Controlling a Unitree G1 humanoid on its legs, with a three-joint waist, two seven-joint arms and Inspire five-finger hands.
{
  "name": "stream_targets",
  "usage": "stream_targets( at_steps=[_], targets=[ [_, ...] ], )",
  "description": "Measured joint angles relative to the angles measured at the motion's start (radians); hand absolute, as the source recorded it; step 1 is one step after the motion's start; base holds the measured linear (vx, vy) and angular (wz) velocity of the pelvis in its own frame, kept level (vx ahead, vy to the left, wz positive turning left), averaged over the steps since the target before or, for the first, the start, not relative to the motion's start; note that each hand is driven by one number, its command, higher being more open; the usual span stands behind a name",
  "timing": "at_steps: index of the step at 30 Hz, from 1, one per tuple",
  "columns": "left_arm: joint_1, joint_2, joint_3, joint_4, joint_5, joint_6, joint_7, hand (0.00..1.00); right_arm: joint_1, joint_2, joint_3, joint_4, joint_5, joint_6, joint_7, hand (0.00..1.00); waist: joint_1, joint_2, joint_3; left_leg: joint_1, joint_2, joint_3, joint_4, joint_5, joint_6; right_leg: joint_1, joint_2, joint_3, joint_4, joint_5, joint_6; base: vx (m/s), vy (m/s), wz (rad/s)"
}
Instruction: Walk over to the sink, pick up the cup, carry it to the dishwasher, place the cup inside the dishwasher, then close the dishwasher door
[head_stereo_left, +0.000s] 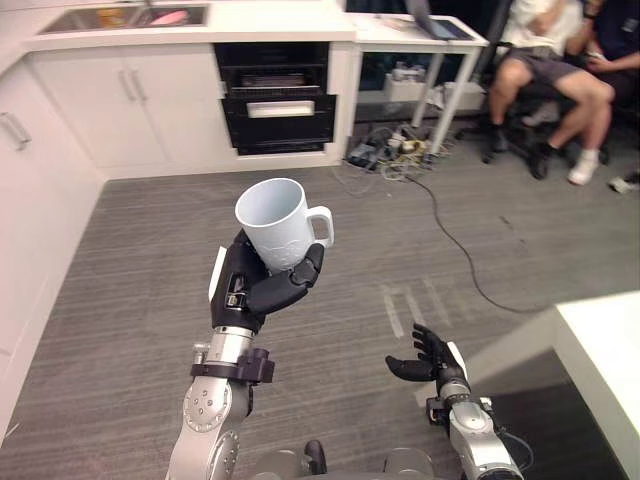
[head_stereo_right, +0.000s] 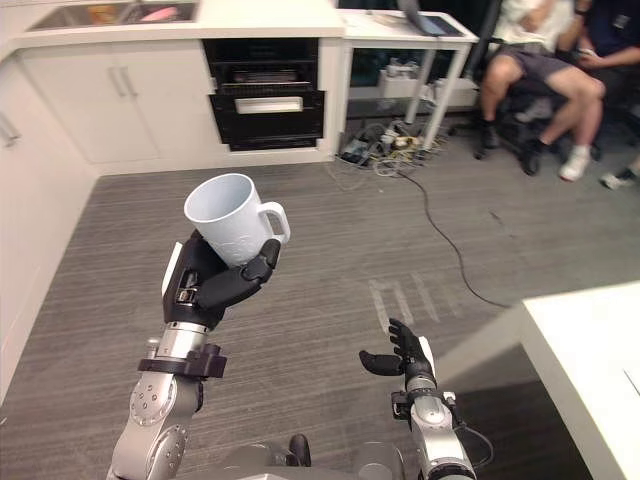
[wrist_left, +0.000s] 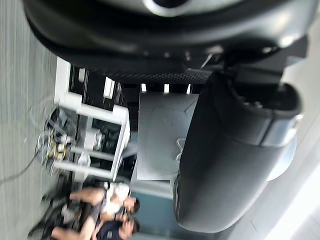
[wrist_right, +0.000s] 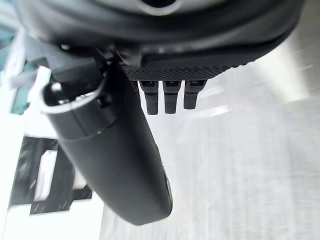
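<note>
The cup (head_stereo_left: 280, 222) was up in the left hand (head_stereo_left: 255, 285) — fingers curled round its lower body from beneath, handle turned to the robot's right, mouth tilted up and away. It was held high over the floor (head_stereo_left: 130, 270), well apart from the dishwasher (head_stereo_left: 275, 100). That was seen set under the right end of the counter (head_stereo_left: 290, 25), with the sink (head_stereo_left: 125, 18) at the counter's left end.

The carry was judged to be the step in hand. To do it well, the grip would best be left undisturbed and the cup held close and steady while the gap was closed. The cables (head_stereo_left: 395, 150) on the floor by the dishwasher's right side were to be skirted. Whether the door was down could not be told.

The left forearm was raised steeply, the hand cocked under the cup — the right hand (head_stereo_left: 428, 358) was carried low and empty, fingers loosely extended.
</note>
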Motion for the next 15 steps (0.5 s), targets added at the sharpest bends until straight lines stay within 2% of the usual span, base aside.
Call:
stream_targets(
  at_steps=[1,2,3,5,6,8,9,10,15],
  targets=[
    [-0.001,-0.001,-0.013,0.002,-0.006,0.001,0.0,0.3,0.025,0.002,-0.001,-0.029,0.0,0.003,0.0,0.9,0.001,-0.007,0.002,0.017,-0.012,-0.023,0.002,-0.004,-0.006,-0.003,0.008,0.028,-0.023,0.005,0.018,0.21,-0.05,1.58],
    [0.002,-0.001,-0.026,-0.001,-0.01,0.001,-0.001,0.3,0.055,0.009,-0.002,-0.064,0.0,0.005,-0.001,0.9,0.005,-0.017,0.0,0.036,-0.021,-0.029,-0.003,-0.012,-0.005,-0.003,0.001,0.016,-0.034,0.017,0.038,0.21,-0.067,1.38],
    [0.005,-0.001,-0.04,-0.011,-0.014,0.001,-0.002,0.3,0.085,0.022,0.0,-0.112,0.0,0.006,-0.002,0.9,0.018,-0.039,-0.004,0.052,-0.026,-0.029,-0.006,-0.024,-0.006,-0.003,-0.011,-0.016,-0.048,0.038,0.054,0.2,-0.091,1.08],
    [0.025,-0.001,-0.033,-0.042,-0.023,-0.004,-0.003,0.3,0.097,0.044,0.009,-0.166,-0.002,0.006,0.004,0.9,0.053,-0.072,-0.018,0.061,-0.025,-0.031,-0.015,-0.034,-0.007,-0.004,-0.01,-0.045,-0.094,0.096,0.046,0.2,-0.153,0.53],
    [0.037,-0.002,-0.032,-0.051,-0.037,-0.008,-0.004,0.3,0.09,0.044,0.019,-0.196,-0.01,0.002,0.009,0.9,0.07,-0.087,-0.034,0.058,-0.012,-0.041,-0.018,-0.041,-0.019,0.015,0.004,-0.053,-0.172,0.158,0.034,0.17,-0.184,0.16],
    [0.049,-0.005,-0.028,-0.05,-0.047,-0.009,-0.005,0.3,0.065,0.044,0.02,-0.195,-0.019,-0.001,0.013,0.9,0.073,-0.085,-0.037,0.055,0.01,-0.049,-0.014,-0.049,-0.033,0.047,0.021,-0.063,-0.245,0.183,0.044,0.14,-0.168,-0.02],
    [0.065,-0.004,-0.021,-0.047,-0.048,-0.009,-0.009,0.3,0.045,0.043,0.025,-0.188,-0.021,-0.004,0.018,0.9,0.072,-0.079,-0.043,0.047,0.042,-0.05,-0.011,-0.058,-0.051,0.074,0.049,-0.07,-0.323,0.224,0.03,0.08,-0.107,-0.11],
    [0.071,-0.002,0.001,0.045,-0.046,0.002,-0.033,0.3,0.067,-0.01,0.077,-0.034,-0.058,-0.004,0.028,0.9,0.002,-0.024,-0.067,0.039,0.113,-0.054,-0.034,-0.064,-0.111,0.134,0.111,-0.073,-0.5,0.326,-0.022,0.06,-0.068,-0.1],
    [0.071,-0.003,0.001,0.045,-0.046,0.002,-0.033,0.3,0.067,-0.01,0.077,-0.034,-0.058,-0.005,0.028,0.9,0.001,-0.023,-0.066,0.042,0.114,-0.047,-0.032,-0.064,-0.111,0.132,0.113,-0.066,-0.502,0.326,-0.021,0.0,0.0,-0.04]
  ],
)
